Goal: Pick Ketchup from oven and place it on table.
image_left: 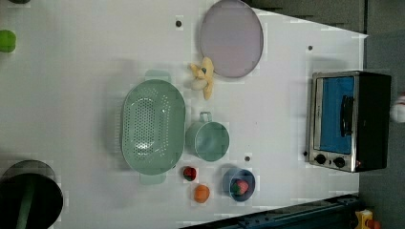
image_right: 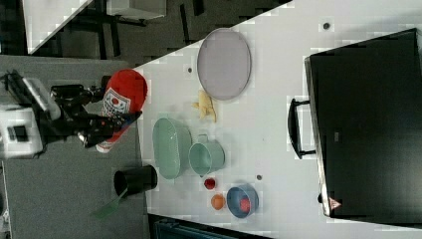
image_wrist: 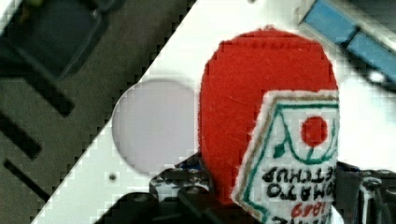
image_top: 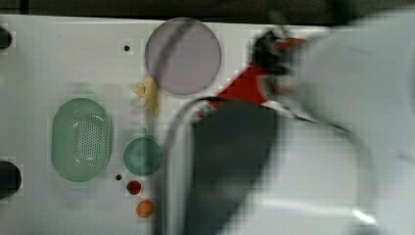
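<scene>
Tool (image_right: 107, 122) grips ketchup (image_right: 122, 102); oven (image_left: 346, 121) door shut.

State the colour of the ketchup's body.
Red, with a white label; the ketchup shows best in the wrist view.

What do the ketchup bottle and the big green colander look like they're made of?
The ketchup seems to be soft plush or felt: fuzzy red surface, and a white label with stitched-looking green edging. The colander looks like moulded plastic in a matte pale green, with rows of small holes in its floor and moulded tab handles.
</scene>
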### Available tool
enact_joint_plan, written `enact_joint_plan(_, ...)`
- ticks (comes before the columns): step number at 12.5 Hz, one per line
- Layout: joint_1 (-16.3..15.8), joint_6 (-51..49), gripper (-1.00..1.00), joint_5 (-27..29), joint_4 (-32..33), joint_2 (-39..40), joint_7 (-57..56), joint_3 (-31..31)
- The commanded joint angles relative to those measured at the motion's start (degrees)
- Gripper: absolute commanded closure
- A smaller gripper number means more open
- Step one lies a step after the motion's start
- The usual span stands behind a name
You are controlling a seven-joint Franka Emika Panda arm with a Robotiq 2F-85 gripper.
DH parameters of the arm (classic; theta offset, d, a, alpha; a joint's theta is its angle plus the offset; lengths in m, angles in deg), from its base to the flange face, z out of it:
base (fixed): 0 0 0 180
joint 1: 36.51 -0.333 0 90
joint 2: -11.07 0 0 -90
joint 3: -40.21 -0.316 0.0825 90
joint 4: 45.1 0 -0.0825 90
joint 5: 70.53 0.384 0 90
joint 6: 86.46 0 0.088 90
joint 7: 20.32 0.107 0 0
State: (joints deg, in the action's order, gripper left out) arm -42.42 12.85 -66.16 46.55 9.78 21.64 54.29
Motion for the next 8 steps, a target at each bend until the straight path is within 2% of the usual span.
enact_joint_plan(1, -0.8, -1.1, -0.29, -1.6, 7.4, 3.8, 4.3, -6.2)
enact_joint_plan(4, -1.0, 3.9, -0.29, -2.5, 18.0, 3.9, 12.6, -8.6)
enact_joint_plan(8, -0.9, 22.3, -0.29, -2.5, 32.9, 7.0, 13.3, -8.0)
